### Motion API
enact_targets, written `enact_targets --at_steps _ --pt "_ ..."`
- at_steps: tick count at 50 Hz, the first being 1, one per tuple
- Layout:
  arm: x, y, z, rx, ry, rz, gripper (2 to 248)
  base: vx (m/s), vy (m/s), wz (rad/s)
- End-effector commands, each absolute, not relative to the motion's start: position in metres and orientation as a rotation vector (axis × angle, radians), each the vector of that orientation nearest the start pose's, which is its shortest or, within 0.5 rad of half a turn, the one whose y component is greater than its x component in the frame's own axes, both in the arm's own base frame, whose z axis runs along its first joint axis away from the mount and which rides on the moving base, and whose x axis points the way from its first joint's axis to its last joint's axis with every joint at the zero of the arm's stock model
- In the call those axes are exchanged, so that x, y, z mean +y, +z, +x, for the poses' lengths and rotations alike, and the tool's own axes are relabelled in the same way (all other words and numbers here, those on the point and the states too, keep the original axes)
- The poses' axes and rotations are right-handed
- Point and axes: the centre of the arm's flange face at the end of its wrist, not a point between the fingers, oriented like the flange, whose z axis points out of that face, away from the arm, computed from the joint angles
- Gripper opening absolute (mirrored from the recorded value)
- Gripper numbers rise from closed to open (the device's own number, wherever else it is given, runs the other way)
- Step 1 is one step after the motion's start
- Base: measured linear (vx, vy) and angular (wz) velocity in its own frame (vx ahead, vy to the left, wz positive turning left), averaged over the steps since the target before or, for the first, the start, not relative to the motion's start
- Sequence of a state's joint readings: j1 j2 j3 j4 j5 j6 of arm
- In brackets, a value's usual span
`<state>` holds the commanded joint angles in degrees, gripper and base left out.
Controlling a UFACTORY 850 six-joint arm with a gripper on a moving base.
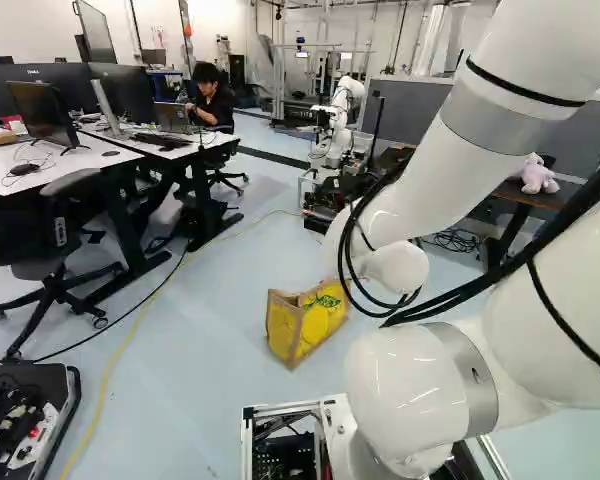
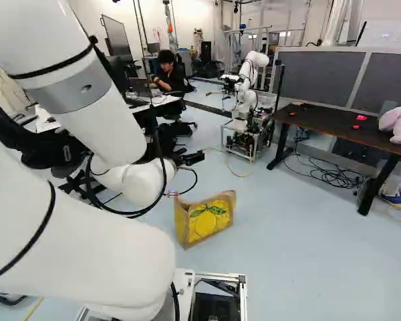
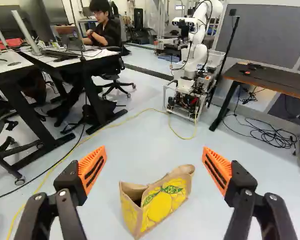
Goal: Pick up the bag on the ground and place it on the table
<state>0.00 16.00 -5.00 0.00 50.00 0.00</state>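
1. Bag (image 2: 210,219) on the floor (image 2: 301,247), standing up, mouth open, just below the middle of the right base view and likewise in the left base view!
2. And the end effector (image 3: 154,152)? Fingers spread wide, nothing pinched. In the wrist view, the bag sits ahead of and between them, apart from both pads.
3. So this looks like the approach, grasp still to come. Next move, I'd say: reach lower and forward, straddle the upper rim, then squeeze. Paper-like sides could crumple or tip if one finger bumps first.
4. After that, lift and carry. Which table is meant? Hard to call: dark counter (image 2: 334,130) at the upper right of the right base view, or white counter (image 1: 65,175) at the upper left of the left base view. The dark one seems likelier, a pink plush toy (image 2: 399,125) on it.
5. Out of sight: the arm (image 1: 430,180) covers part of the dark counter in the left base view, and that view's edge cuts it off. The bag's inside is mostly hidden; handles, I can't make out.
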Motion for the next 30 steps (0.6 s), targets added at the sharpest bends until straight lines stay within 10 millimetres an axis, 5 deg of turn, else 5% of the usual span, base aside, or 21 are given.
enact_targets --at_steps 30 --pt "0.0016 0.3668 0.2787 -0.007 -1.817 -2.559 247 0.148 0.036 -0.015"
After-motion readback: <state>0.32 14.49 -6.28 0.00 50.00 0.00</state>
